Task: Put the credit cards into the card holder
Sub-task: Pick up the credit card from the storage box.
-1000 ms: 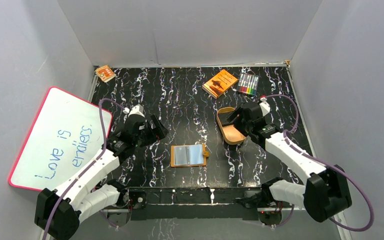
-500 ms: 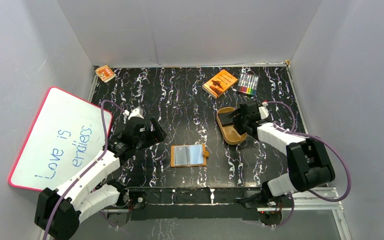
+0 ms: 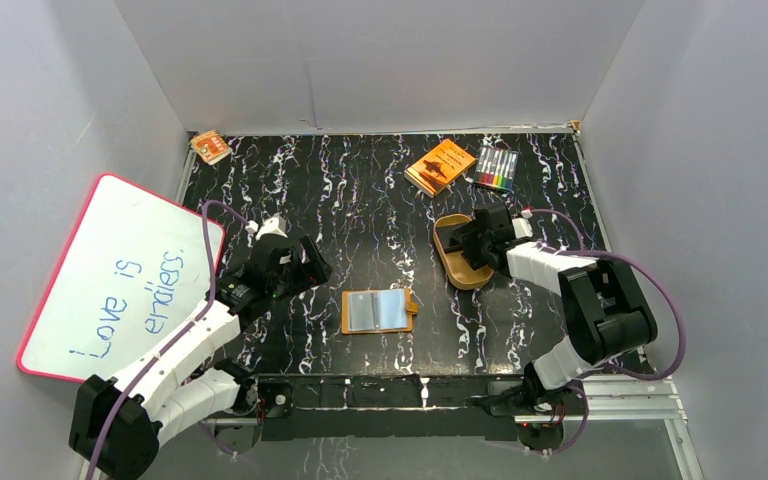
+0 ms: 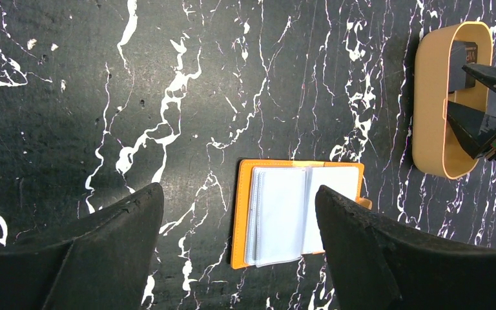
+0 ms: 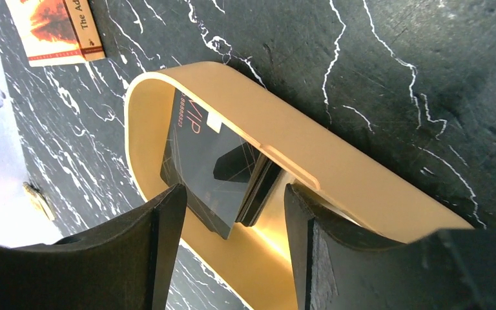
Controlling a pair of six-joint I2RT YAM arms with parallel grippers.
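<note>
The card holder (image 3: 378, 311) lies open on the table's near middle, an orange wallet with clear sleeves (image 4: 297, 213). Dark glossy credit cards (image 5: 200, 161) lean in a stack inside the gold oval tray (image 5: 336, 161), one printed "VIP". My right gripper (image 5: 232, 194) is open inside the tray (image 3: 463, 274), a finger on each side of the stack without touching it. In the top view that gripper (image 3: 468, 245) only partly hides the cards. My left gripper (image 3: 315, 262) hovers open left of the holder, with nothing between its fingers (image 4: 237, 190).
An orange book (image 3: 440, 166) and a pack of coloured markers (image 3: 496, 168) lie at the back right. A whiteboard (image 3: 120, 275) leans at the left wall, and a small orange box (image 3: 210, 146) sits in the back left corner.
My right arm has folded in, its elbow swung forward and inward, while the gripper stayed over the tray and its jaws narrowed a little. The left arm has barely moved.
</note>
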